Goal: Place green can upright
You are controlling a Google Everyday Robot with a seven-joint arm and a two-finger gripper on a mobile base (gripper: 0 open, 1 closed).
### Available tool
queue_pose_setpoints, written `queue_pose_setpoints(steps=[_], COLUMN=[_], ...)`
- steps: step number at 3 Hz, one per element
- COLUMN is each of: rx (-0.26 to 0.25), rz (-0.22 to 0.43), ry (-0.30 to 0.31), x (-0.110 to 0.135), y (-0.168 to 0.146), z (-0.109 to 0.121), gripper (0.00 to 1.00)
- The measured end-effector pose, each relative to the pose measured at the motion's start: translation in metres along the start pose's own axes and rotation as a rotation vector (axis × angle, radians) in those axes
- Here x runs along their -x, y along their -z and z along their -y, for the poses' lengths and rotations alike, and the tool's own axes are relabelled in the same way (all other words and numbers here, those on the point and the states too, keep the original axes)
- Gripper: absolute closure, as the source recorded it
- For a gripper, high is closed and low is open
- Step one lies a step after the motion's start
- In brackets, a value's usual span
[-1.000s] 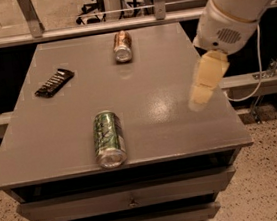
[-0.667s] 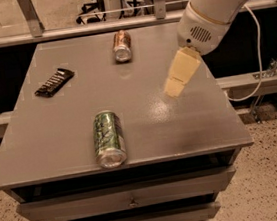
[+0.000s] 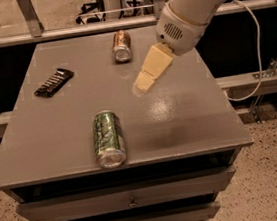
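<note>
The green can (image 3: 108,138) lies on its side near the front edge of the grey table (image 3: 189,116), its silver end facing the front. My gripper (image 3: 144,83) hangs over the middle of the table on the white arm (image 3: 191,10). It is up and to the right of the green can and apart from it. The gripper holds nothing that I can see.
A brownish-orange can (image 3: 121,45) lies on its side at the back of the table. A dark snack bar (image 3: 54,82) lies at the back left. Drawers (image 3: 132,201) sit below the table top. A white cable (image 3: 256,42) hangs at the right.
My gripper has moved left and away from the right edge, to above the table's middle. The cans and the bar have not moved.
</note>
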State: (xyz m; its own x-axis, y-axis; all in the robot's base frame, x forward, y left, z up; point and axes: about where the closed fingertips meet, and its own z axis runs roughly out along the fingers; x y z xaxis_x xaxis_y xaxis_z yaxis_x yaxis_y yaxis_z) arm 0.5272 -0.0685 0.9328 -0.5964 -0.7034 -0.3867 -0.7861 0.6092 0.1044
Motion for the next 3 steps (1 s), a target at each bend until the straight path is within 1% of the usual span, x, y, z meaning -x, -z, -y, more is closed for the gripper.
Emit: queue_pose_setpoints(steps=[1,2,3], rx=[0.003,-0.003,-0.002], rz=[-0.005,-0.043,-0.103], ry=[0.015,0.029,-0.068], x=[0.005,0.030,0.048], y=[-0.001,-0.017,-0.048], z=[-0.009,-0.034,-0.052], gripper=[0.00,0.00,0.00])
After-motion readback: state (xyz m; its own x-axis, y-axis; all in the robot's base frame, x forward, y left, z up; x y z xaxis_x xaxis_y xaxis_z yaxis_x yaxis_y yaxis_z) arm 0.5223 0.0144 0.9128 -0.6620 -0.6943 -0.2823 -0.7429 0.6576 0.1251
